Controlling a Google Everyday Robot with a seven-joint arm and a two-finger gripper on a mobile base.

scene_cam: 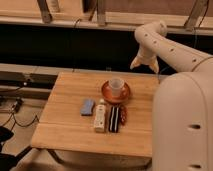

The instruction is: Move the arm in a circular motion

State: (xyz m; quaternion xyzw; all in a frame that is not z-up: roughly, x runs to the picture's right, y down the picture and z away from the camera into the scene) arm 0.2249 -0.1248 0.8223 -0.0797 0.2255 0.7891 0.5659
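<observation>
The cream-white arm (180, 55) with small dark dots fills the right side of the camera view. It rises from a thick segment at the lower right (182, 125), bends at a joint near the top (150, 32) and tapers down to the gripper (145, 63). The gripper hangs in the air above the back right edge of the wooden table (70, 125), up and to the right of a white cup (116, 86). It holds nothing that I can see.
The cup stands on an orange-brown plate (106, 93) at the table's back middle. A blue sponge (88, 106), a white bottle lying flat (101, 116), a black object (114, 118) and a reddish object (123, 115) lie mid-table. Cables (15, 117) trail on the floor at left.
</observation>
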